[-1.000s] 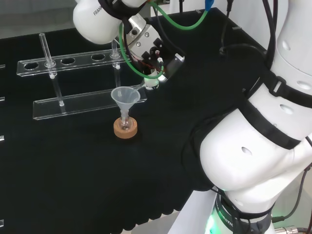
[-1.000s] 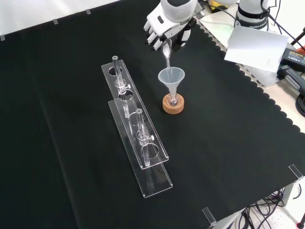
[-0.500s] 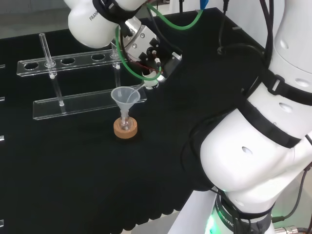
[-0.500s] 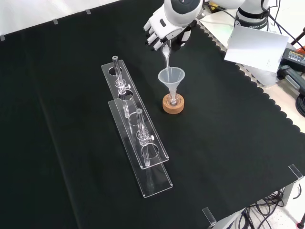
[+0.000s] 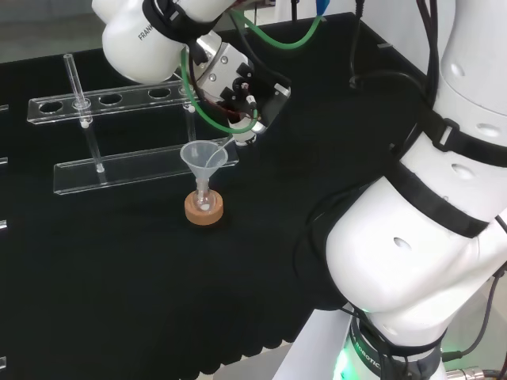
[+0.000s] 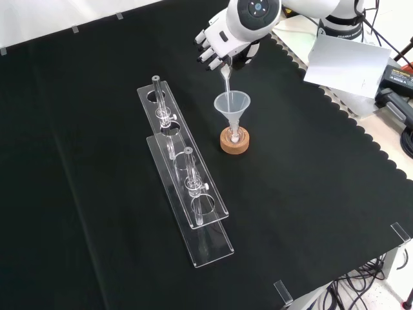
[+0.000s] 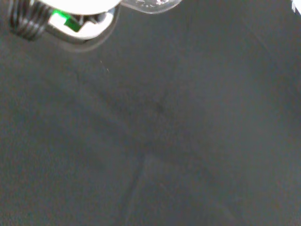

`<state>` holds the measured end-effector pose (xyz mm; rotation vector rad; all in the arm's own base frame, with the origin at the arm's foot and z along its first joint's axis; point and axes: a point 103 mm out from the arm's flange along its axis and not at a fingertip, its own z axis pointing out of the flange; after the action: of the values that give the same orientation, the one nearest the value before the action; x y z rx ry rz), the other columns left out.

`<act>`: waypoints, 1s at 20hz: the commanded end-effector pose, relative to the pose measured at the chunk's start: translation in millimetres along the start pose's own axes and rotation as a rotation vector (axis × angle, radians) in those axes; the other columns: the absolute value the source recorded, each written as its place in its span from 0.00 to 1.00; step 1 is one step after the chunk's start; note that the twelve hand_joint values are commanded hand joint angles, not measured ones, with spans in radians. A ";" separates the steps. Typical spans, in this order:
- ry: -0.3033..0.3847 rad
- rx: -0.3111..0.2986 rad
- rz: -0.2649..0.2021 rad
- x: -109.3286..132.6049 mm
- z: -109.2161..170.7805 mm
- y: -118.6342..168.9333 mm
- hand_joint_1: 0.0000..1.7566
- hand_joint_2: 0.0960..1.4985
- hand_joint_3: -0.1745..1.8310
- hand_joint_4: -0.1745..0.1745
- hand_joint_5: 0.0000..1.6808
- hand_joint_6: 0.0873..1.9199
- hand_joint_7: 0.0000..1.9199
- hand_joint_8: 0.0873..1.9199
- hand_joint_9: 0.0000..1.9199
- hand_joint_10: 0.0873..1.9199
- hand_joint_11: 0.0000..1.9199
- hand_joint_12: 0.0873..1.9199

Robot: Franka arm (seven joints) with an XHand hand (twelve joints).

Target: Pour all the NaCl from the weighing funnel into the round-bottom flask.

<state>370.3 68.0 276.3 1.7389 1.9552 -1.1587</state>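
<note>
A: While tipped over the clear plastic funnel [image 6: 231, 103], where does the weighing funnel [image 6: 225, 78] sit?
B: Clamped in the curled fingers of the hand [image 6: 217, 44], at the far end of the cloth in the front view; spout slanting down and toward the near side, tip just inside the plastic funnel's far rim

A: And the long axis?
B: Steep, running from the hand down to the rim; in the head view, lying from the hand [image 5: 238, 87] on the right down-left to the plastic funnel [image 5: 205, 157]

A: Where is the round-bottom flask?
B: Straight below, small, seated in the cork ring [image 6: 234, 140], with the plastic funnel's stem in its neck; a speck of white visible at the bottom in the head view, probably salt

A: Anything close by to worry about?
B: One clear acrylic rack [image 6: 184, 181] to the left in the front view, well apart from the pour

A: Next move, then?
B: Likely more tilt about the spout tip, keeping that tip over the plastic funnel's mouth; drifting past the rim risks spilling onto the cloth; impossible to tell how much salt is left in the weighing funnel
</note>
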 end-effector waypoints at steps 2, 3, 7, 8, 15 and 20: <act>-0.038 0.002 -0.001 1.1 -5.7 0.2 0.64 0.41 0.41 1.00 0.75 0.32 0.43 0.28 0.65 0.05 0.54 0.45; -0.043 0.000 0.000 1.2 -6.5 -0.1 0.64 0.41 0.41 1.00 0.75 0.32 0.43 0.28 0.65 0.05 0.54 0.45; -0.066 -0.004 0.002 0.9 -10.0 -1.1 0.63 0.41 0.41 1.00 0.75 0.33 0.42 0.28 0.64 0.05 0.54 0.45; -0.073 -0.001 0.004 1.0 -11.2 -1.3 0.63 0.41 0.41 1.00 0.75 0.33 0.42 0.28 0.64 0.04 0.54 0.45; -0.130 0.008 0.008 3.7 -18.4 -1.6 0.63 0.41 0.41 1.00 0.75 0.33 0.42 0.28 0.64 0.04 0.54 0.45; -0.183 0.008 0.009 8.1 -26.9 -2.7 0.63 0.41 0.41 1.00 0.75 0.33 0.42 0.28 0.64 0.04 0.54 0.45</act>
<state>370.6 89.5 299.6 1.6890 1.9221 -1.1416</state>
